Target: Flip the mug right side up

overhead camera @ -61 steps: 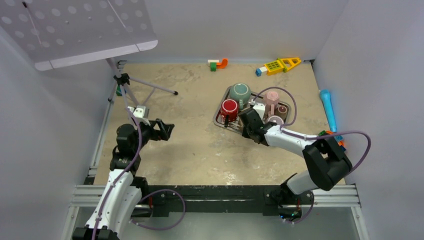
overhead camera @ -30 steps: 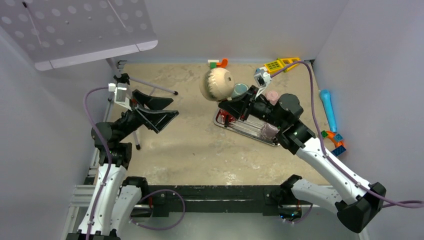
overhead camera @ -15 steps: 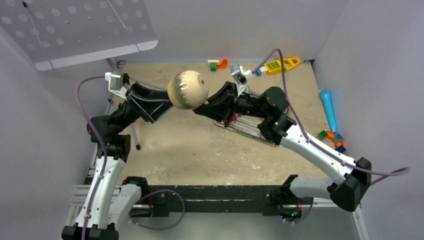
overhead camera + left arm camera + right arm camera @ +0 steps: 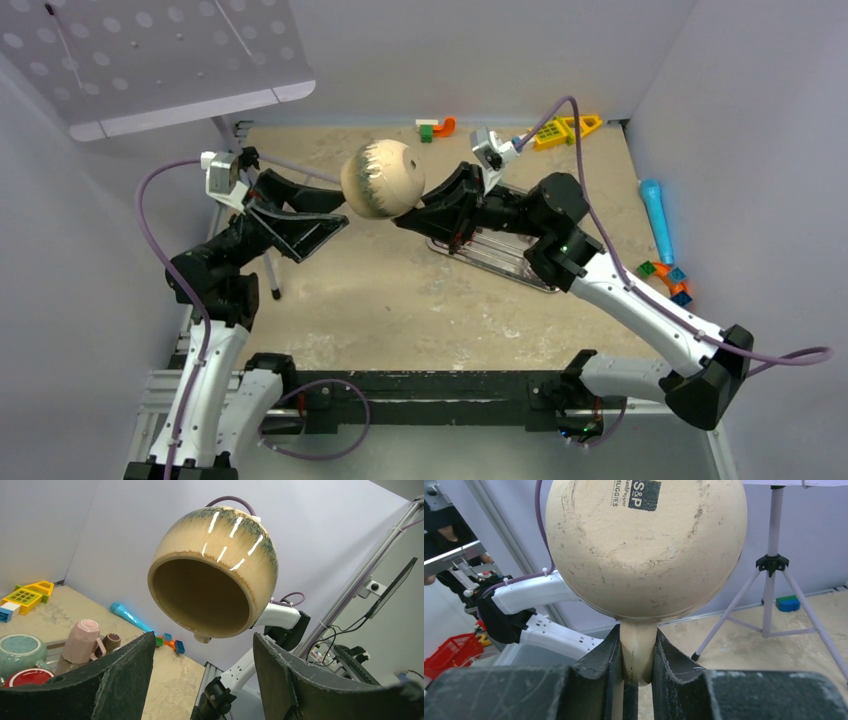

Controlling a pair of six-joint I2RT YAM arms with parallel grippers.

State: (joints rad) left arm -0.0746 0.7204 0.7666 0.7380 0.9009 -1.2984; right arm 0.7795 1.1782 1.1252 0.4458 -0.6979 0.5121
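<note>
Above the table [image 4: 400, 300], both arms are reaching together in mid-air, seemingly for a handover. The cream mug [image 4: 383, 179] is hanging between them, on its side, mouth facing the left gripper [image 4: 202, 647]. The right gripper [image 4: 638, 652] is pinching its handle [image 4: 638, 632] tightly. The left gripper is gaping wide, jaws just short of the mug. Next, the left jaws probably need to close on the body so the mug can be rotated mouth-up.
</note>
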